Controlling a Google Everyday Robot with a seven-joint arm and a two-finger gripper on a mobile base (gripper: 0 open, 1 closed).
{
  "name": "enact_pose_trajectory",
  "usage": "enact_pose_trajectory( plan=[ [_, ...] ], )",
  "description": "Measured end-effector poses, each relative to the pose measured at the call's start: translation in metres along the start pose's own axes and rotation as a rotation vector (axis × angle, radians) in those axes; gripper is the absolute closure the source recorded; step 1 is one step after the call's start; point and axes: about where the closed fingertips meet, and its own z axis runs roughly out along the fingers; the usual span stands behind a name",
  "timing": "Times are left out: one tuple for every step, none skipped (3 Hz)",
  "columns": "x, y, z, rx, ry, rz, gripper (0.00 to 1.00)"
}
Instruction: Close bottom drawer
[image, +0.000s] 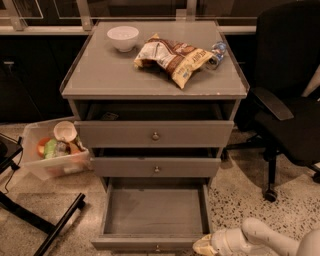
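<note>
The bottom drawer (152, 212) of the grey cabinet is pulled far out and looks empty; its front with a small knob (158, 247) lies at the picture's lower edge. The middle drawer (156, 167) is slightly out and the top drawer (155, 134) is partly out. My gripper (201, 245) sits at the end of the white arm (260, 240), low at the bottom right, right by the bottom drawer's front right corner.
On the cabinet top lie a white bowl (123, 37), a snack bag (174, 56) and a plastic bottle (216, 52). A black office chair (290, 100) stands at the right. A clear bin (52, 152) of items and a black stand leg (45, 225) are at the left.
</note>
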Motion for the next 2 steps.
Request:
enact_pose_trajectory(
  plan=[
    [0.009, -0.011, 0.015, 0.002, 0.025, 0.016, 1.0],
    [0.015, -0.02, 0.029, 0.015, 0.07, 0.017, 0.84]
  ],
)
